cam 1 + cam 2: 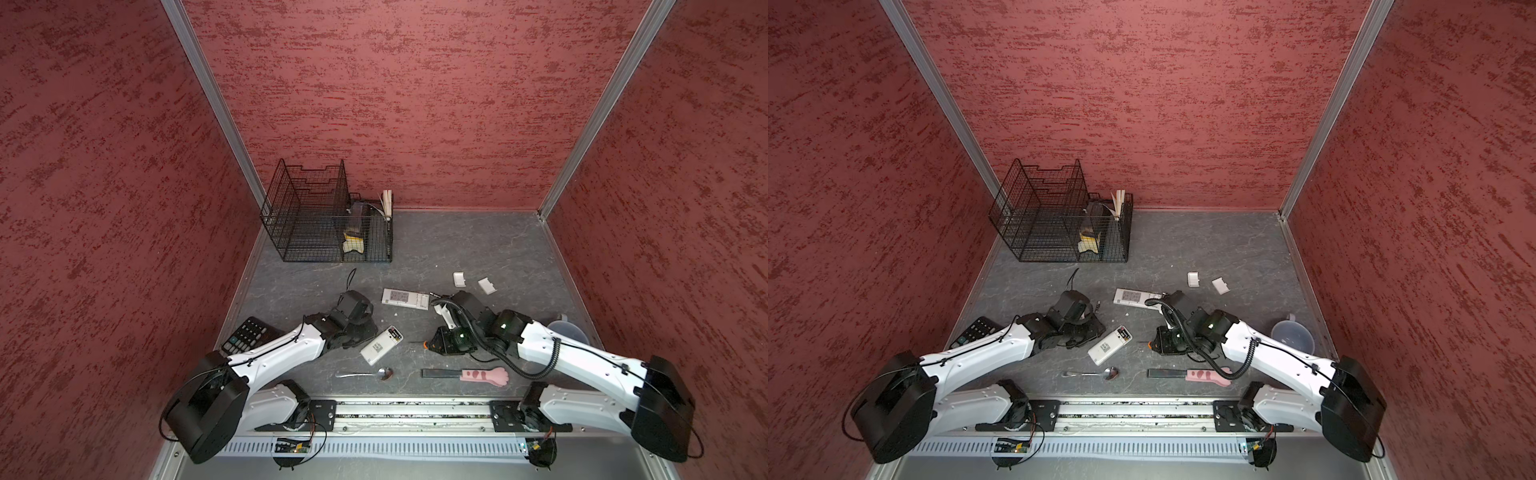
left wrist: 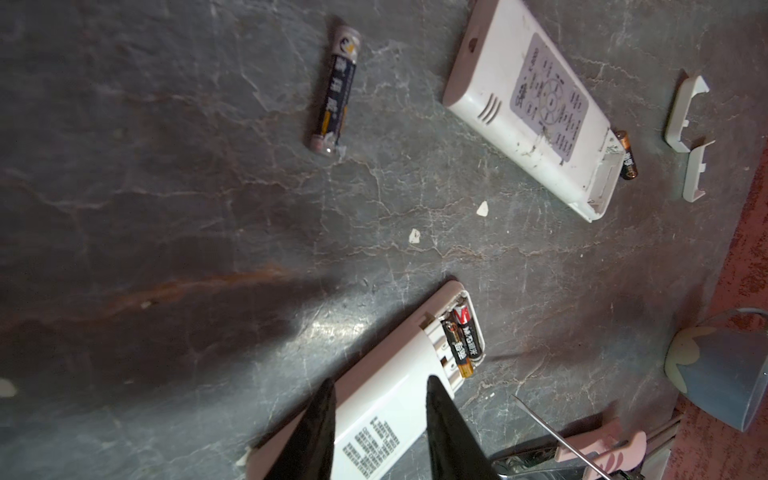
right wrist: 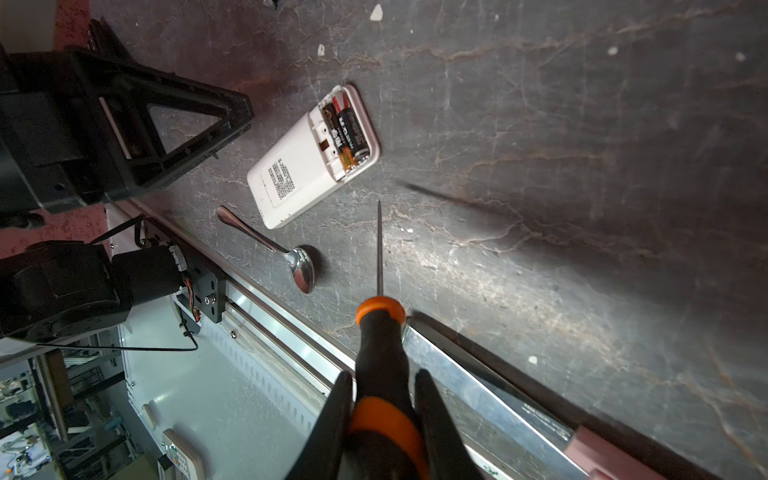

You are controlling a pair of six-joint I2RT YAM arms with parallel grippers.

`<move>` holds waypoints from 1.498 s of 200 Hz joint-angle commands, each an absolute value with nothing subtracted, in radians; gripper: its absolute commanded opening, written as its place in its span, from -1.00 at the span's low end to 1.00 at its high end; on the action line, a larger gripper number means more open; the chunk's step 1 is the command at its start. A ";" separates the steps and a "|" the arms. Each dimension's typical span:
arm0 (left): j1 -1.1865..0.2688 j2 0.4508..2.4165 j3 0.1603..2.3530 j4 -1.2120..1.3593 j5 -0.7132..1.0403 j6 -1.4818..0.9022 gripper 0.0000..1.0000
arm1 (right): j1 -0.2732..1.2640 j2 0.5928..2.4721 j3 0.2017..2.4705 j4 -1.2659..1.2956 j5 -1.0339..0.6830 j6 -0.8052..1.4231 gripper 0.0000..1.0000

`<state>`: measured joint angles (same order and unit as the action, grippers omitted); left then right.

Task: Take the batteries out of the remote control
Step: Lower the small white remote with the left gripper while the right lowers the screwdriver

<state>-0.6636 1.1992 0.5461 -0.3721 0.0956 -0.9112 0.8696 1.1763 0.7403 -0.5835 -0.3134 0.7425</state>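
The near white remote control (image 1: 380, 345) lies face down with its compartment uncovered. Two batteries (image 3: 345, 137) sit side by side inside it. My left gripper (image 2: 380, 384) hovers open over the remote's closed end. Another battery (image 2: 334, 91) lies loose on the table. One more battery (image 2: 627, 156) rests against the far white remote (image 2: 528, 108). My right gripper (image 3: 384, 374) is shut on the orange-and-black screwdriver (image 3: 380, 332). Its shaft points at the near remote, and its tip stops short of it.
Two white battery covers (image 1: 459, 279) (image 1: 487, 285) lie beyond the far remote. A spoon (image 1: 368, 374) and a pink paw-handled tool (image 1: 482, 376) lie by the front rail. A calculator (image 1: 245, 336) is at left, a wire basket (image 1: 328, 224) at back left, a cup (image 1: 1292, 337) at right.
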 commanded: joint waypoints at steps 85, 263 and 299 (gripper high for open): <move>-0.672 1.182 0.537 -0.404 0.046 -0.902 0.00 | 0.887 1.262 0.705 -0.387 -0.325 0.790 -1.00; -0.811 1.244 0.593 -0.483 -0.026 -0.806 0.28 | 0.885 1.343 0.819 -0.434 -0.275 0.732 -1.00; -0.889 1.316 0.628 -0.475 -0.086 -0.789 0.38 | 0.885 1.271 0.815 -0.507 -0.224 0.736 -1.00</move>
<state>-0.8509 1.2781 0.5961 -0.4633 -0.0200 -0.8246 0.8803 1.3300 0.7921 -0.4393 -0.2859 0.7395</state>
